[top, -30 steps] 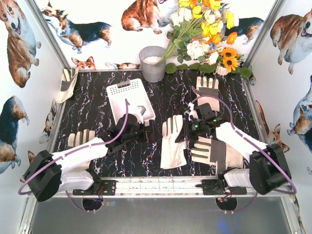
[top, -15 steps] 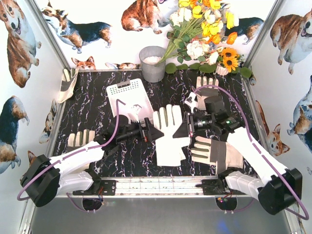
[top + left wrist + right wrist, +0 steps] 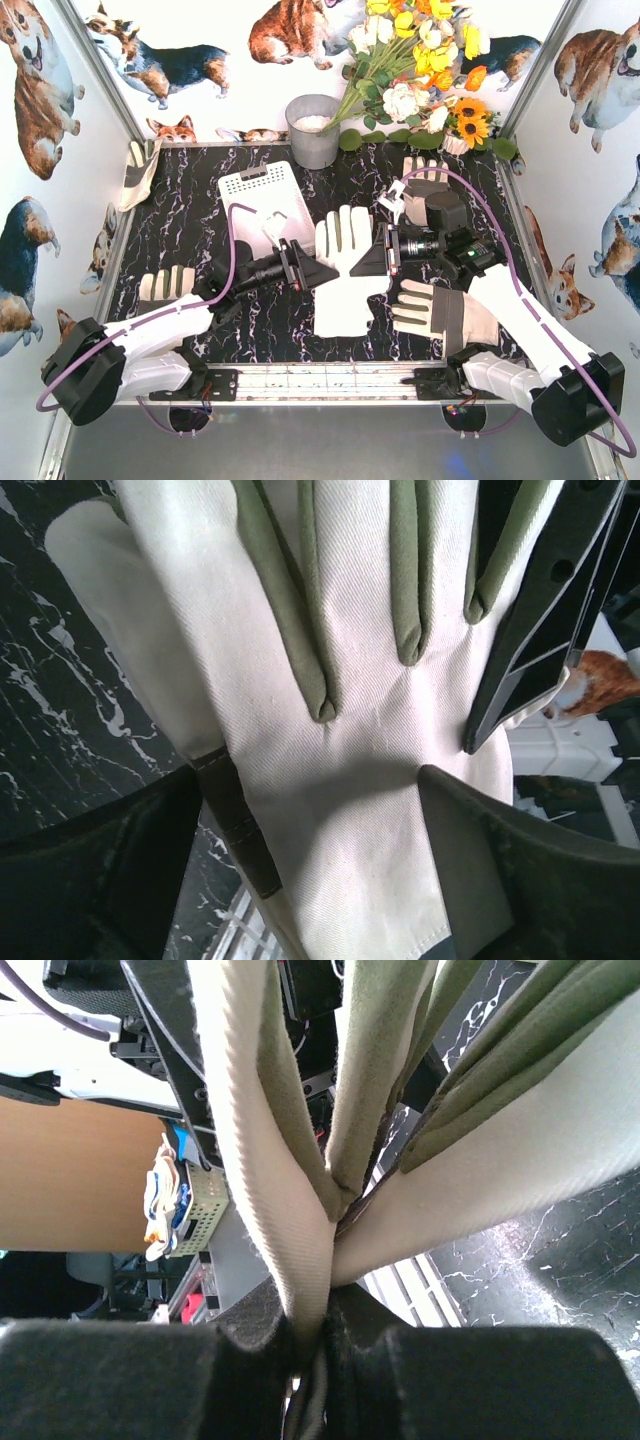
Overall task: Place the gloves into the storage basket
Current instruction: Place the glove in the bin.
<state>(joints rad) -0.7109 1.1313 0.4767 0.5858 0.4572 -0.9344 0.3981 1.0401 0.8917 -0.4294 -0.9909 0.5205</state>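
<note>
One cream-white glove [image 3: 345, 275] hangs lifted over the middle of the table, fingers pointing to the back. My right gripper [image 3: 381, 258] is shut on its right edge; the cloth is pinched between the jaws [image 3: 318, 1325]. My left gripper [image 3: 308, 270] is at the glove's left edge, open, and its jaws straddle the lower palm [image 3: 320, 800] with the cloth between them. The white storage basket [image 3: 262, 200] stands at the back left, just behind the left gripper. More gloves lie on the table: one [image 3: 447, 315] under the right arm, one [image 3: 426, 180] at the back right, one [image 3: 165, 287] on the left.
A grey metal bucket [image 3: 313, 130] stands behind the basket at the back wall, with a bunch of flowers [image 3: 420, 70] to its right. Another glove [image 3: 137, 170] hangs at the back left corner. Metal rails [image 3: 330, 380] run along the near edge.
The right gripper has raised the glove and carried it back and left. The left gripper has moved forward onto the glove's left edge, and its jaws have narrowed a little.
</note>
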